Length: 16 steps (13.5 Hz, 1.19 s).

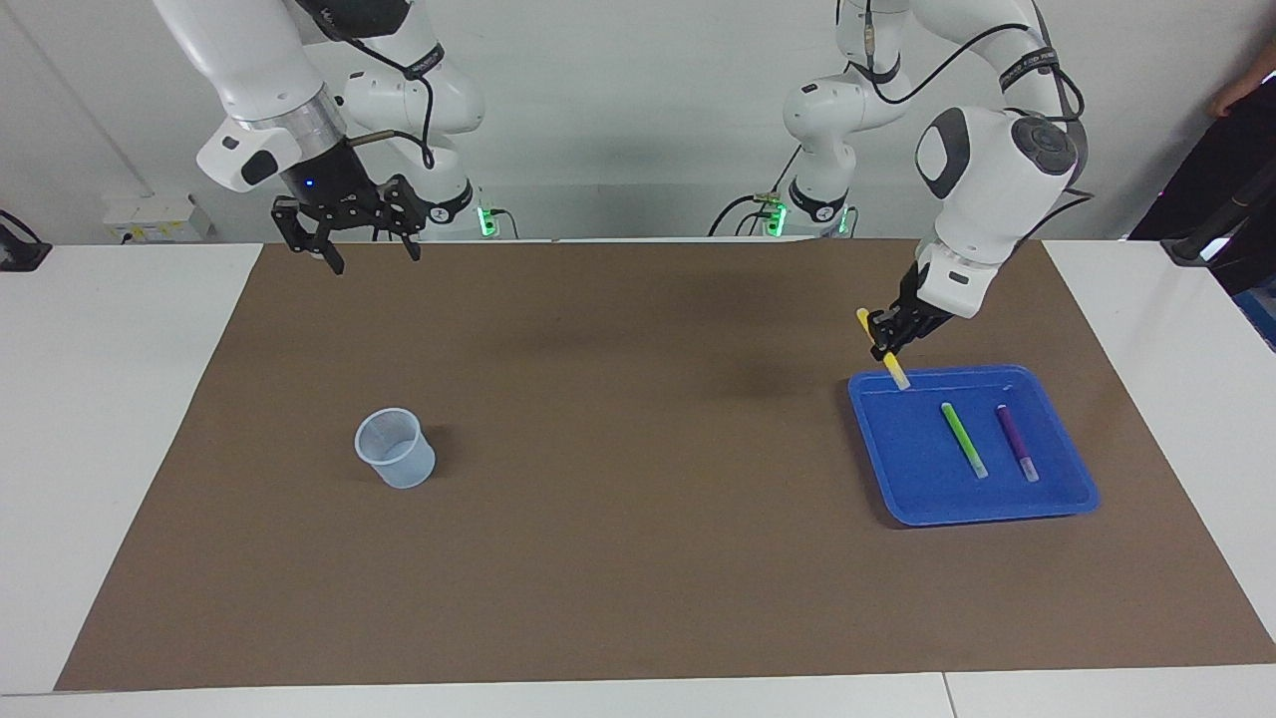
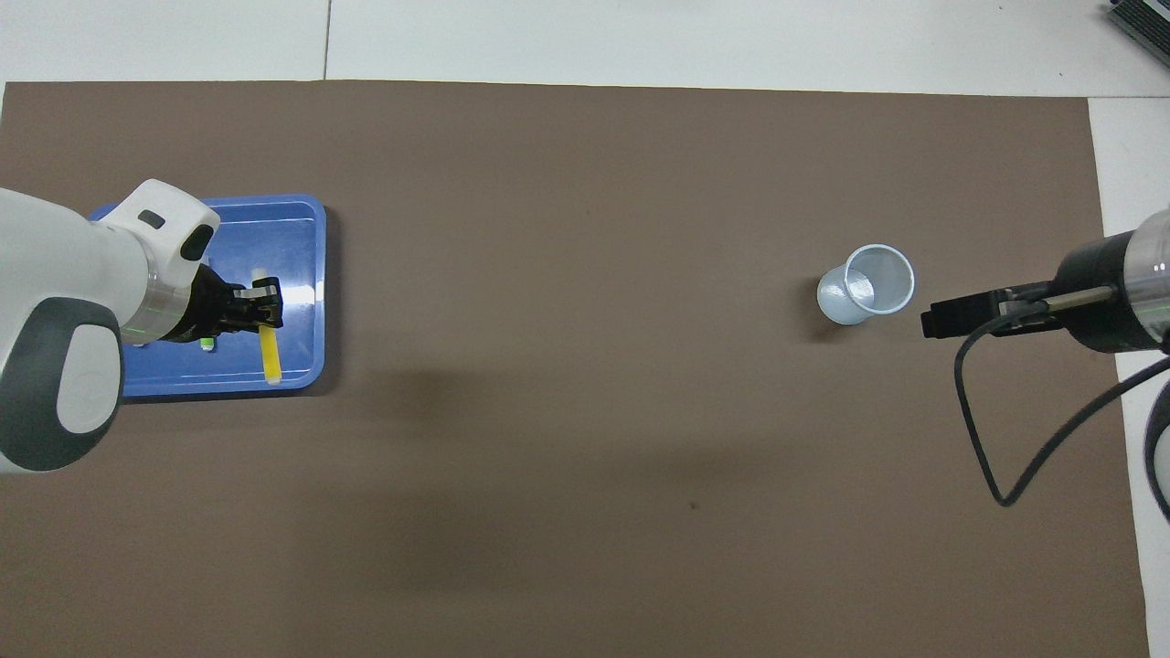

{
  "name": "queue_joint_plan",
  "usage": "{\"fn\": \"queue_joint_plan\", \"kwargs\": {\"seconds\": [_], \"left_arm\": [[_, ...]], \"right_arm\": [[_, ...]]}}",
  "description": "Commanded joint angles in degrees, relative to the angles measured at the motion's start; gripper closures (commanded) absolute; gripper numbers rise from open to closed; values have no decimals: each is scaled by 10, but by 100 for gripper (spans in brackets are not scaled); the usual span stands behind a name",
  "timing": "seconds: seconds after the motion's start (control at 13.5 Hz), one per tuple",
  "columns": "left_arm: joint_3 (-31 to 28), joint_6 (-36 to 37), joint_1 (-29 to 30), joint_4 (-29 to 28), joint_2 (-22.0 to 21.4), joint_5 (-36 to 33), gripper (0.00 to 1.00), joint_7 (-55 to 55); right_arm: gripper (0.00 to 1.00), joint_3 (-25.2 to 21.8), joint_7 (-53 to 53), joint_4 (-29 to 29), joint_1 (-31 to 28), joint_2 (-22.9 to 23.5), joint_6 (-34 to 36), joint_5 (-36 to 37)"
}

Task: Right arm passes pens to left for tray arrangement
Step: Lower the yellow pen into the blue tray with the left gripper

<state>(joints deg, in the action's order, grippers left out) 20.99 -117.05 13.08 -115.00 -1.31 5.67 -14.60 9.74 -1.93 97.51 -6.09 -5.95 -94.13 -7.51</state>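
Purple pen and green pen lay side by side in the blue tray. At the tray's twelve o'clock rim, the left gripper clamped the tilted yellow pen; the right gripper waited, fingers spread, holding nothing.

Bright blue square plastic tray, slim yellow marker pen, green pen, purple pen, translucent bluish plastic cup, plain brown table mat

Three pens in all: one yellow pen, one green pen and one purple pen. One blue tray, at the right of the facing frame. One translucent cup, left of centre. One brown mat on one white desk. Two robot arms, each carrying one tool.
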Motion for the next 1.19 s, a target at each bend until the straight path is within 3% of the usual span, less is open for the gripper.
{"fn": "queue_joint_plan", "kwargs": {"seconds": [0.0,0.15,0.3,0.59,0.82,1.11], "left_arm": [[-1,-58,5,-16,22,-43,100,75],[-1,-107,14,-24,41,-51,100,143],[-1,-125,11,-24,58,-81,100,144],[-9,-215,47,-19,142,-112,100,147],[-9,-220,47,-21,161,-129,100,129],[-9,-210,25,-28,178,-130,100,19]], "right_arm": [[0,8,-14,12,-14,-11,8,9],[0,8,-13,11,-19,-11,15,11],[0,7,-12,11,-22,-11,16,11],[0,7,-10,10,-24,-12,14,12],[0,7,-11,11,-25,-17,18,13],[0,7,-10,14,-28,-20,31,13]]}}
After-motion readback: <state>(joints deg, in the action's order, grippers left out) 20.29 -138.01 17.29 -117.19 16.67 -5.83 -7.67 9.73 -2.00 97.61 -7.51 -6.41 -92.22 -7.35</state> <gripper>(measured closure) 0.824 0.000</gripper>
